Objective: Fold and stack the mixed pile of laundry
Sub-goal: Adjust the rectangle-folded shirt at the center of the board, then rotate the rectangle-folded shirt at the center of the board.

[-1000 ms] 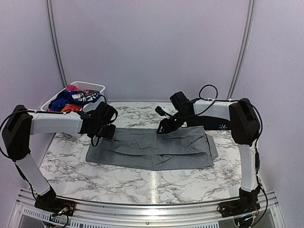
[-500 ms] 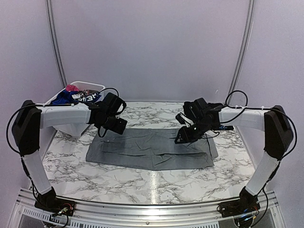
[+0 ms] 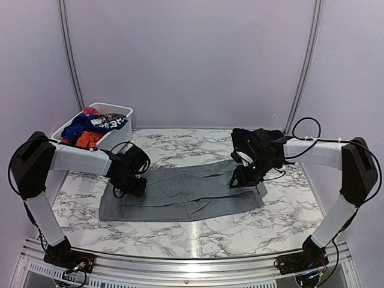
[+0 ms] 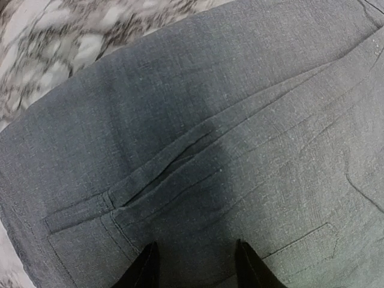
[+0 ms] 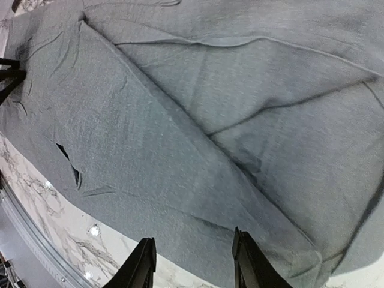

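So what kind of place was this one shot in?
Likely a lab test booth, not a home: plain pale walls, a metal-railed marble-patterned table, two robot arms bolted to it.

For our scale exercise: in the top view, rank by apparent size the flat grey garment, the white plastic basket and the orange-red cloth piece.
Flat grey garment
White plastic basket
Orange-red cloth piece
None close.

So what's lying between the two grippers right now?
Only the grey garment, spread flat on the marble table; the top view shows it running from the left gripper to the right gripper, with nothing else on that stretch.
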`<state>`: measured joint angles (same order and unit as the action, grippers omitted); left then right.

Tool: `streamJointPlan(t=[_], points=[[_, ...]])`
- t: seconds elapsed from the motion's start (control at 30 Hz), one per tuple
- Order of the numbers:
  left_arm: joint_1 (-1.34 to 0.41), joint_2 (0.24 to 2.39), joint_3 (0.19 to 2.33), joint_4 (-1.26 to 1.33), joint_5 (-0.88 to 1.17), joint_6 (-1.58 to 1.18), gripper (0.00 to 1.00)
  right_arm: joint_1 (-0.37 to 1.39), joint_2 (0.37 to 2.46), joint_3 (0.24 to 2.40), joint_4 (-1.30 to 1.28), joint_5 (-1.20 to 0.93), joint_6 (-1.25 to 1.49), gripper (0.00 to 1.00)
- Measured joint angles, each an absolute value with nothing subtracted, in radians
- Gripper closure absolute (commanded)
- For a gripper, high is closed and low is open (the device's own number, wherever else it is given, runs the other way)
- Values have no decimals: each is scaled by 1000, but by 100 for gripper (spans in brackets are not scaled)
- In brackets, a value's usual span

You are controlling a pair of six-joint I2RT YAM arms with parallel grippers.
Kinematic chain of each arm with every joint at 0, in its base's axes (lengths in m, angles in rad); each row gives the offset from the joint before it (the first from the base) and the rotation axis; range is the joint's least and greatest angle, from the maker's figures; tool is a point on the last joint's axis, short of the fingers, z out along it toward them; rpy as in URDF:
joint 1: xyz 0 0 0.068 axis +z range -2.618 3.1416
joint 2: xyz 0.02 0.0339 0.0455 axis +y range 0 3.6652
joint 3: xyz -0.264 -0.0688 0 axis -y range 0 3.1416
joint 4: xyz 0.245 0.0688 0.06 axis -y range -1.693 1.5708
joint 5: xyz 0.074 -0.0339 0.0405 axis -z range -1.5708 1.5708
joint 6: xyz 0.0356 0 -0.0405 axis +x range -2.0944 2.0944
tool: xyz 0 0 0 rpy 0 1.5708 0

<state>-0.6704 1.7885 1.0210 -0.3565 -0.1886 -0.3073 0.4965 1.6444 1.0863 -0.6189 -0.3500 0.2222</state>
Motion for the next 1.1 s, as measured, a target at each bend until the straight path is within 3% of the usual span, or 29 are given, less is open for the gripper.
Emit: streamJointPlan(t=[0.13, 0.27, 0.37, 0.47, 0.63, 0.83, 1.1], points=[[-709, 1654, 878, -400, -182, -477, 57, 495, 1580, 1088, -649, -368, 213, 65], [-799, 1522, 773, -480, -165, -658, 44, 502, 1528, 1046, -641, -395, 214, 70], [-867, 1445, 748, -556, -156, -779, 27, 513, 1536, 964, -605, -406, 227, 72], [-876, 1375, 766, -596, -187, -834, 2, 515, 1596, 906, -580, -403, 240, 74], [-863, 1312, 863, -614, -315, -841, 1, 515, 1738, 978, -527, -398, 252, 76], [-766, 1222, 886, -610, -398, -780, 1, 520, 1987, 1290, -500, -379, 241, 77], [-704, 1208, 886, -603, -332, -640, 1, 499, 2445, 2032, -625, -232, 155, 74]])
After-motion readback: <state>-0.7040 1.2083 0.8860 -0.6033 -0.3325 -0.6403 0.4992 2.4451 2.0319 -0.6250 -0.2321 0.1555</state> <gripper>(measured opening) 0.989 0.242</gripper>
